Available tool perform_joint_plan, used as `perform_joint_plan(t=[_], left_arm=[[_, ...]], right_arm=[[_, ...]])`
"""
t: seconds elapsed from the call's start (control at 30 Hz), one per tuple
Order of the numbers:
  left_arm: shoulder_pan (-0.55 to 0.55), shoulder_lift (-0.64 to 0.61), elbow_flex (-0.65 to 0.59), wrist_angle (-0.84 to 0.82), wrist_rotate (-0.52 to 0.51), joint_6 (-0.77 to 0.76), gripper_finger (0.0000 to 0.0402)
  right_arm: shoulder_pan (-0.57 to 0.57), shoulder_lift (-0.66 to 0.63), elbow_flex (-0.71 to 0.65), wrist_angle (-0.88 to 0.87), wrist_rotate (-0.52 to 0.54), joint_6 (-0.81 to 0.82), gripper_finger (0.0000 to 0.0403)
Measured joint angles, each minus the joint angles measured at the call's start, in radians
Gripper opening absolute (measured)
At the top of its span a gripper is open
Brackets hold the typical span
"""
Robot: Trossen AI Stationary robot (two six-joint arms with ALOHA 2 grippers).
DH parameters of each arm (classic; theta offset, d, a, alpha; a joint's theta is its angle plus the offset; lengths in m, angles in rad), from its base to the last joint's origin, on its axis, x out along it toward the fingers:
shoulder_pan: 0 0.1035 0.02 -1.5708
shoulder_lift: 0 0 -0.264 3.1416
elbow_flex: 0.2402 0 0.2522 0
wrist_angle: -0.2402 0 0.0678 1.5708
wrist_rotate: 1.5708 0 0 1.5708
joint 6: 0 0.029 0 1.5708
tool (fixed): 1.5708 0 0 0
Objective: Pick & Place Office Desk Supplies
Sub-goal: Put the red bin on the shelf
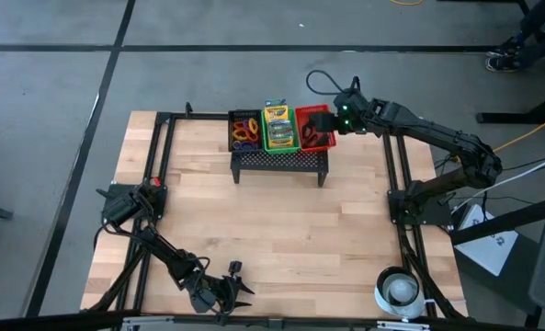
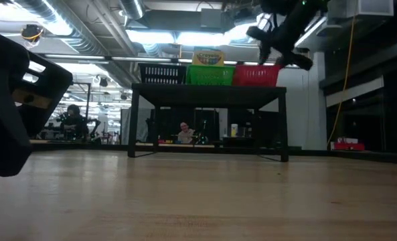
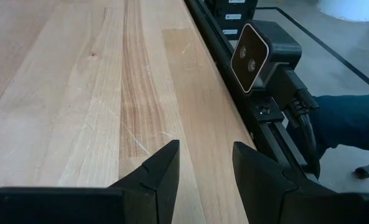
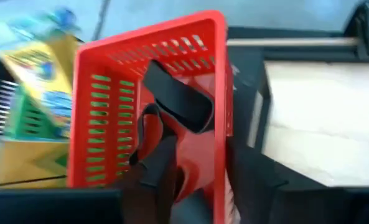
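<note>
Lying in the red basket (image 4: 91, 112), glossy black clips (image 4: 175, 102) sit beneath the right gripper's (image 4: 200, 180) parted fingers.

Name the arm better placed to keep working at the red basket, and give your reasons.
Right. The right gripper hangs directly over the red basket on the mesh stand, fingers parted just above the black clips inside it. The left gripper sits open at the table's near edge, far from the stand.
</note>
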Motion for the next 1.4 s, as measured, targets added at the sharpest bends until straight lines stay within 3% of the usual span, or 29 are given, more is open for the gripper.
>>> perform_joint_plan(t=[0.17, 0.37, 0.77, 1.4], left_arm=[[0.0, 0.0, 0.0, 0.0, 0.0, -0.005, 0.0143], [0.0, 0.0, 0.0, 0.0, 0.0, -0.011, 0.0143], [0.0, 0.0, 0.0, 0.0, -0.001, -0.025, 0.0143], [0.0, 0.0, 0.0, -0.001, -0.001, -0.026, 0.0143]], right_arm=[[0.026, -0.002, 0.094, 0.001, 0.015, -0.014, 0.0162], [0.056, -0.002, 0.159, -0.036, 0.03, 0.003, 0.0178], [0.07, 0.005, 0.131, -0.12, 0.064, 0.011, 0.0171], [0.064, 0.005, 0.016, -0.049, 0.08, 0.05, 0.0167]])
